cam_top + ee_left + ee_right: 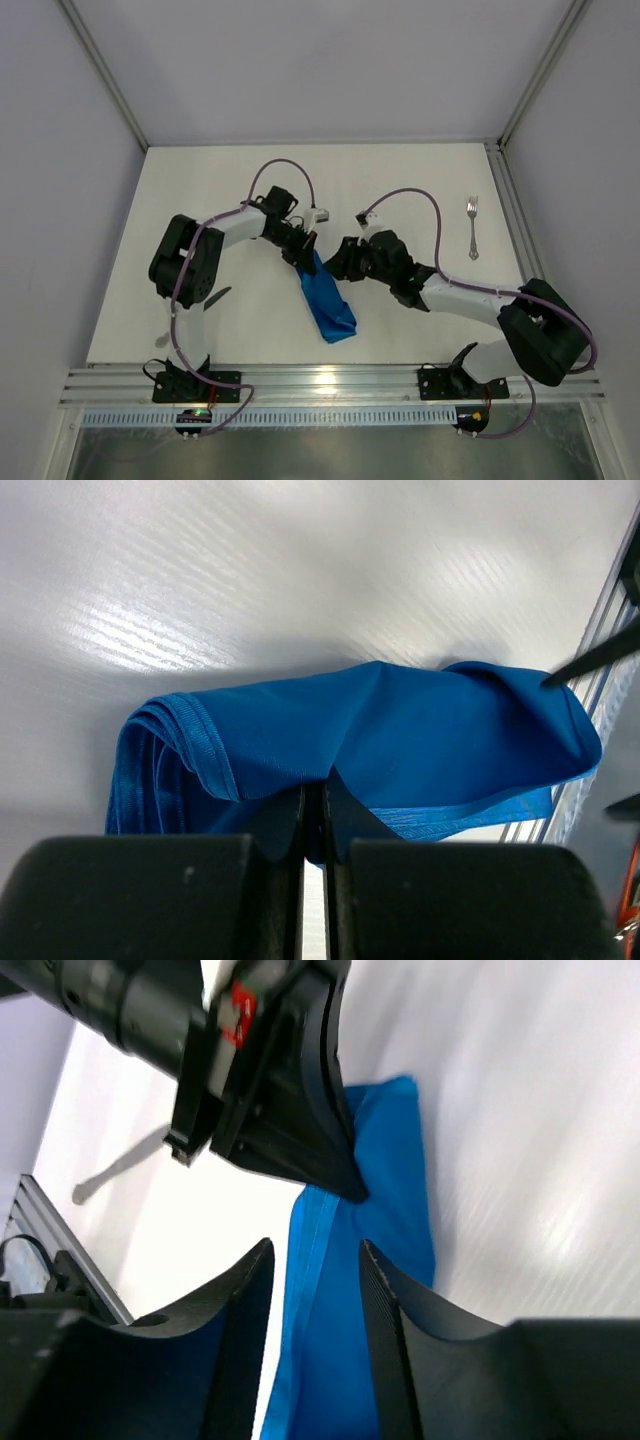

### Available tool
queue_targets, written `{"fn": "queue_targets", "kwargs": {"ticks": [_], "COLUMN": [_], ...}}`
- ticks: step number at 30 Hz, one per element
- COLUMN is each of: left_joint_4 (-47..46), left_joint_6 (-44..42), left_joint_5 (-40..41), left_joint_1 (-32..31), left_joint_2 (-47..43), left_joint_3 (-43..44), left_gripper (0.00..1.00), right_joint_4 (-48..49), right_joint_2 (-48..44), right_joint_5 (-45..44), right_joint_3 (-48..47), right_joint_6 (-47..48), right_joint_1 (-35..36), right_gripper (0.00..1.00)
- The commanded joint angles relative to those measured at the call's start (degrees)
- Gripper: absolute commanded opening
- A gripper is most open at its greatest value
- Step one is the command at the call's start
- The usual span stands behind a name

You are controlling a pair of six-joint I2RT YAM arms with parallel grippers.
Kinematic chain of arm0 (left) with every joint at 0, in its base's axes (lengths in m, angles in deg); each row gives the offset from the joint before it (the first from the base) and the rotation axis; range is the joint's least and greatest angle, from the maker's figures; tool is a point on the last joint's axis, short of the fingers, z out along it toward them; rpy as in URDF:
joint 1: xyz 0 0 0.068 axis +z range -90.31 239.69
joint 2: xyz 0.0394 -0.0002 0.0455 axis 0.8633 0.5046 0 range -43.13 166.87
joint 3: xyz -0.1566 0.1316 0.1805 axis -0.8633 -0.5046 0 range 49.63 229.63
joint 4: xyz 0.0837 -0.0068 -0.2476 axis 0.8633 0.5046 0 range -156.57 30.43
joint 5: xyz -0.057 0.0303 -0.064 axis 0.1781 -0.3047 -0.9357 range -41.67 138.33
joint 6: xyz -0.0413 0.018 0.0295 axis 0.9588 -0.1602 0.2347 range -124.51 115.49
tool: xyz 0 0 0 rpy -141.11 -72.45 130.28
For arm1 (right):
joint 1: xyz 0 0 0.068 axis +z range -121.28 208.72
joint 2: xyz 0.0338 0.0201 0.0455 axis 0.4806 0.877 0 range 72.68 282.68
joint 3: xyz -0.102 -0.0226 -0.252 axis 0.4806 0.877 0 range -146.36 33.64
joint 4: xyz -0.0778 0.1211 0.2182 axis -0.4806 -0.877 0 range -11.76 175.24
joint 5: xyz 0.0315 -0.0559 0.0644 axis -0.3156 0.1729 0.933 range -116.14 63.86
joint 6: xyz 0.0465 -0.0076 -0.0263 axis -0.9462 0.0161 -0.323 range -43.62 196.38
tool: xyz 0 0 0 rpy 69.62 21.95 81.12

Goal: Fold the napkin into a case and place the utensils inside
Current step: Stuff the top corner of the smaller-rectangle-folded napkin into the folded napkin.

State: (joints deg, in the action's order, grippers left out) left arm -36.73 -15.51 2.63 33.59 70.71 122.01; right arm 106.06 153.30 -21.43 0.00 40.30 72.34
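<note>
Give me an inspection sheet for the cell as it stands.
Surface: white table, matte.
Job's things: blue napkin folded in layers, mid-table; dark knife to its left, fork far right, both lying apart from it.
Clutter: nothing seen.
Claws: left claw shut on the napkin's far end; right claw open, over the napkin.
Cables: purple cables loop off both arms, not touching the cloth.
Surroundings: grey walls; aluminium rail at near edge.
</note>
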Motion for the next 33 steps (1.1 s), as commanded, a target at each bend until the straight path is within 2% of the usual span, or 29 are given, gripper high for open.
{"fn": "queue_targets", "kwargs": {"ticks": [1,5,11,15,25,33], "left_joint_4": [8.2,12.8,15.2,15.5,15.4,14.4], "left_joint_6": [-10.3,-16.0,-19.7,-19.1,-18.1,-14.2], "left_joint_5": [-3.4,-3.3,-3.3,-4.1,-4.8,-3.2], "left_joint_1": [0.1,0.0,-0.8,-0.9,-1.0,-1.0], "left_joint_2": [-2.6,-1.9,-1.3,-0.4,1.8,4.3], "left_joint_3": [4.7,6.8,7.6,8.0,10.0,12.0], "left_gripper": [0.01,0.01,0.01,0.01,0.01,0.0], "right_joint_4": [-7.0,-2.6,5.1,11.2,24.4,28.7], "right_joint_2": [-2.2,1.2,11.1,16.1,27.3,27.9], "right_joint_5": [8.7,16.4,25.4,30.6,36.0,38.4], "right_joint_3": [-2.6,-3.4,-8.6,-8.7,-8.3,-5.8], "right_joint_6": [5.9,7.8,8.7,8.0,1.4,0.5], "right_joint_1": [-5.3,-10.1,-14.2,-14.5,-14.5,-14.6], "right_gripper": [0.45,0.55,0.58,0.58,0.54,0.51]}}
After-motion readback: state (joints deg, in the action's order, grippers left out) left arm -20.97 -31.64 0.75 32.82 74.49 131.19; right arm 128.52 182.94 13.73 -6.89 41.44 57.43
